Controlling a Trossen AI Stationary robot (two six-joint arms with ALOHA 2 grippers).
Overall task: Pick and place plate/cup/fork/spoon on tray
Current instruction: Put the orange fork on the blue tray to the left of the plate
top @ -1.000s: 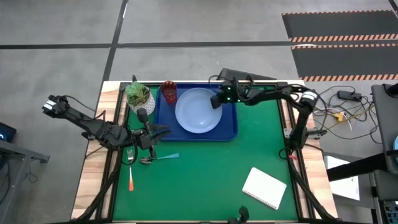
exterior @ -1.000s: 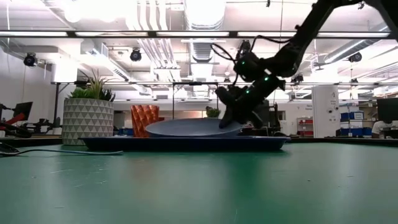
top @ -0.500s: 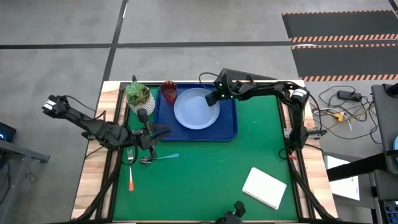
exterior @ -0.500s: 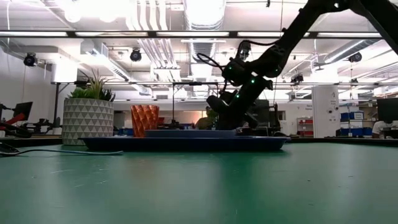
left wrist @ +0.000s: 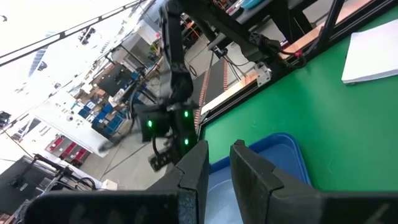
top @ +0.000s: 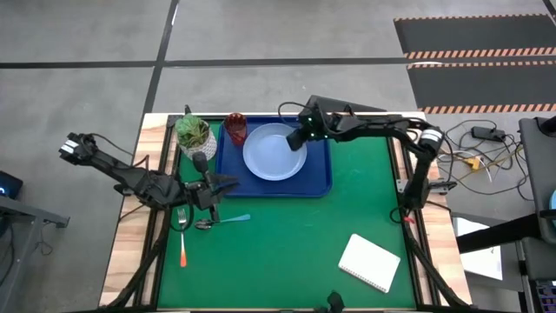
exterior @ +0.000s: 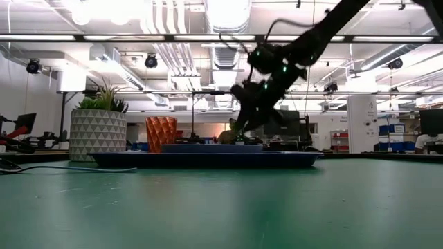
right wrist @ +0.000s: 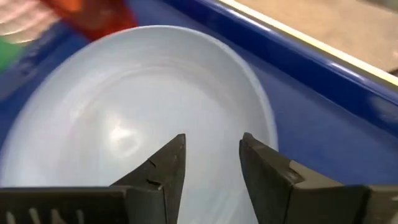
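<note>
The pale blue plate (top: 271, 153) lies flat in the dark blue tray (top: 317, 184), and the dark red cup (top: 235, 128) stands upright at the tray's far left corner. My right gripper (top: 295, 141) is open and empty, raised just over the plate's right rim (right wrist: 261, 118); the low view shows my right gripper (exterior: 240, 128) clear above the plate (exterior: 211, 147). My left gripper (top: 217, 185) hovers left of the tray with a narrow gap between its fingers, holding nothing. The spoon (top: 224, 221) and the fork (top: 182, 239) lie on the green mat, near the left gripper.
A white pot with a green plant (top: 193, 133) stands at the tray's far left, next to the cup. A white notepad (top: 369, 263) lies on the mat at the near right. The green mat (top: 347, 209) is bare to the tray's right.
The plate, held tilted by its right rim a second ago, has been lowered flat onto the tray, a little toward the tray's left. My right gripper has then let go and risen clear above the plate's right rim.
</note>
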